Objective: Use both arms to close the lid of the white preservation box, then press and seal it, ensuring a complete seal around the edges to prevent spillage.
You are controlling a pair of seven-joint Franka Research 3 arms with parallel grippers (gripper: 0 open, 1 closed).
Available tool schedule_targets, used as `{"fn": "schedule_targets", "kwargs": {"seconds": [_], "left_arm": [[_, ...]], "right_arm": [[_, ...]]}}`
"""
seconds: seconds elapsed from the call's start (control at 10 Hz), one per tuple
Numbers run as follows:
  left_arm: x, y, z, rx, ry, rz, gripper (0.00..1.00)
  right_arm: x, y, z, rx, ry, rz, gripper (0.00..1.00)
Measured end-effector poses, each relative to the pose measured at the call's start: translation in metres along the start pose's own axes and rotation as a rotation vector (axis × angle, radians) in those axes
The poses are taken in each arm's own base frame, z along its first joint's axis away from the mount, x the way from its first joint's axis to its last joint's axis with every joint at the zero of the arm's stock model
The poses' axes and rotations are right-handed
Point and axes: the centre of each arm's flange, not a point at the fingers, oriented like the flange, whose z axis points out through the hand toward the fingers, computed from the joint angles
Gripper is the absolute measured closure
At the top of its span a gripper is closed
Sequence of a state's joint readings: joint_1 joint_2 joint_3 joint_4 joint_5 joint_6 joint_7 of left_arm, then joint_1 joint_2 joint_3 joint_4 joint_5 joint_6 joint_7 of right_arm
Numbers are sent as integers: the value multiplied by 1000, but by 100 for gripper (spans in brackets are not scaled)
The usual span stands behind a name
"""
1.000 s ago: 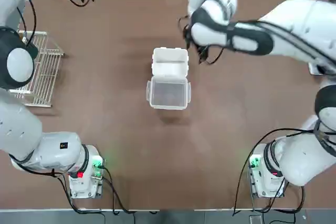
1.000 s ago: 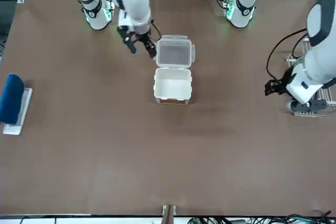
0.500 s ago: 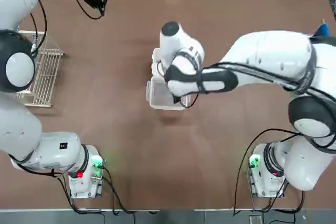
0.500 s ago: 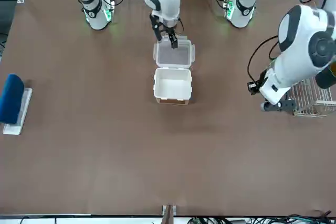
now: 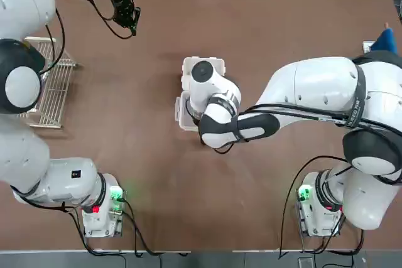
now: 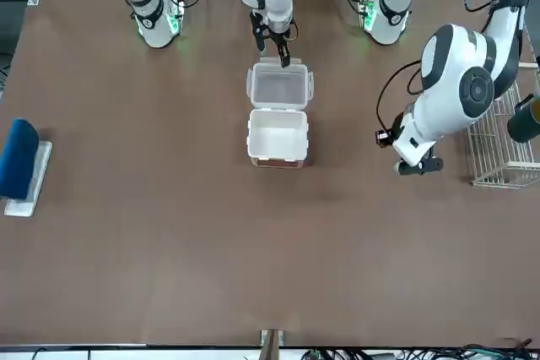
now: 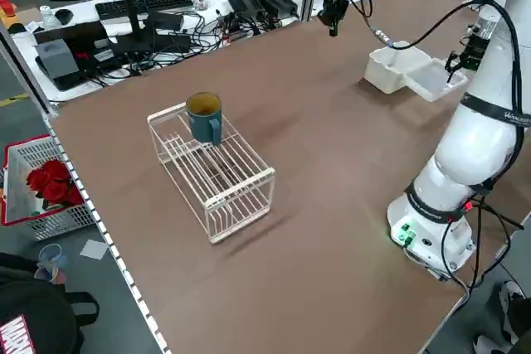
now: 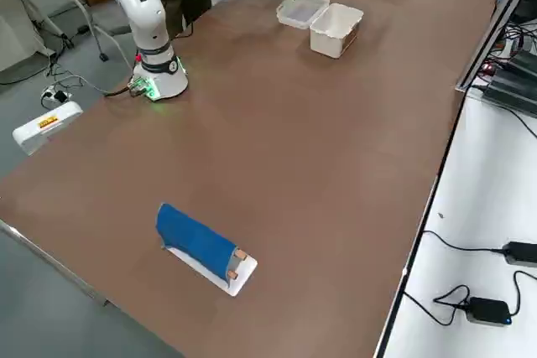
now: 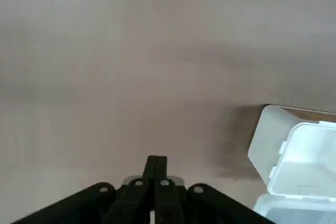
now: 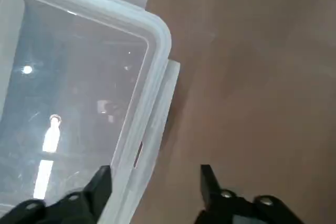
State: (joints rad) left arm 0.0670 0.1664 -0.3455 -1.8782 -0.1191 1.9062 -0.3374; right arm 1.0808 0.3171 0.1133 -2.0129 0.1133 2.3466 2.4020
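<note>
On the brown tabletop (image 6: pixel 169 233) I see the white preservation box (image 6: pixel 278 137) at upper centre of the front view, its lid (image 6: pixel 279 87) lying open flat behind it. My right gripper (image 6: pixel 279 50) hangs at the lid's far edge, jaws apart over the rim. My left gripper (image 5: pixel 133 23) hovers at upper left of the top view, jaws together, holding nothing.

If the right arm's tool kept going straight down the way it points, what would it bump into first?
Probably the far edge of the open lid: the right tool, fingers apart, straddles that rim, with bare table just beside it. Depth is hard to judge.
</note>
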Motion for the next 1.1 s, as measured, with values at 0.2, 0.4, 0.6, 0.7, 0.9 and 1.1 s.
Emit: {"fn": "schedule_targets", "kwargs": {"seconds": [0.2, 0.4, 0.6, 0.7, 0.9, 1.1], "left_arm": [[-1, -1, -2, -1, 4, -8, 99], [1, 0, -3, -32, 20, -23, 99], [6, -15, -2, -86, 4, -38, 99], [11, -34, 0, -130, -11, -32, 99], [14, -61, 12, -167, -38, -21, 99], [7, -57, 28, -202, -79, -13, 99]], "right_arm": [[2, -4, 4, 6, -3, 13, 44], [4, -5, 4, 7, -3, 17, 77], [8, -11, 4, 10, -1, 39, 89], [11, -15, 3, 13, 0, 52, 90], [13, -18, 2, 13, -3, 62, 90], [14, -23, -4, 1, -4, 78, 91]]}}
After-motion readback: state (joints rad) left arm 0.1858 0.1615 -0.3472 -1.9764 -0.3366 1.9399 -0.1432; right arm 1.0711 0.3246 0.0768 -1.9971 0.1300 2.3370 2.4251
